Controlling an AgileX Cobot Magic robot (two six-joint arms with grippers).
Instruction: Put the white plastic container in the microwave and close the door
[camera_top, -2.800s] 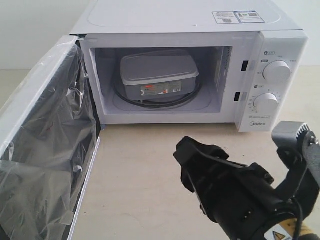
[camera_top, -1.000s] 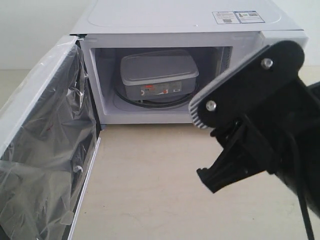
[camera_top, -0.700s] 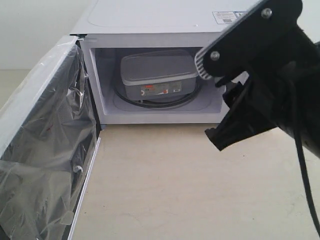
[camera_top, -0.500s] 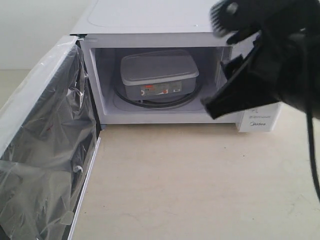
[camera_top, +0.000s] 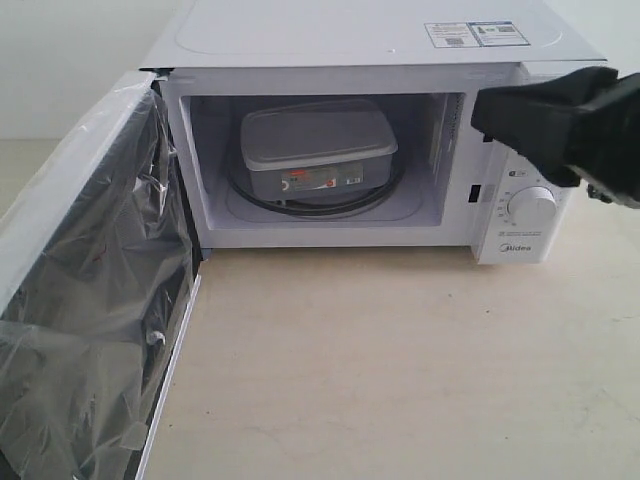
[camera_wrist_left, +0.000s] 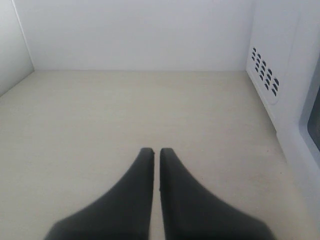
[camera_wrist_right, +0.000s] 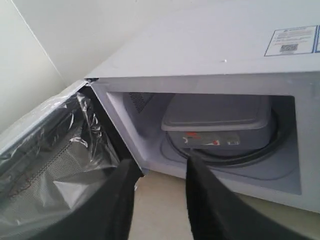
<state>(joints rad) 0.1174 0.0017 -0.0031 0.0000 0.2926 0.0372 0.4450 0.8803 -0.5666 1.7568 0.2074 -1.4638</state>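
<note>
Worktop: a pale beige matte worktop (camera_top: 380, 360) ran from the near edge up to the foot of the appliance.
Backdrop: a plain white wall (camera_top: 70, 60) closed the scene at far left.
Microwave: the white boxy microwave (camera_top: 370, 35) stood at the far side of the worktop with its cavity facing near. Printed stickers (camera_top: 477, 34) lay on its top at the right, and one round white knob (camera_top: 531, 206) showed on the right-hand panel.
Door: the white door with a dark window (camera_top: 90, 300) stood swung wide open to the left, with crinkled clear film (camera_top: 150, 200) loose over its inner face.
Container: the shallow translucent white plastic container (camera_top: 315, 140), flat lid on, sat inside the cavity on the round turntable (camera_top: 300, 208). Its red-and-white label (camera_top: 318, 181) faced near.
Right arm: a black part of the right arm (camera_top: 560, 115) hung in front of the upper panel at far right, hiding it.
Right end effector: the black right end effector (camera_wrist_right: 162, 160) had its fingers apart with a clear gap and held nothing. It pointed at the open cavity from the near side.
Left end effector: the black left end effector (camera_wrist_left: 155, 150) had its fingers pressed nearly together, only a thin slit between them, and gripped nothing. It was over bare worktop, near a white vented panel (camera_wrist_left: 265, 75).
</note>
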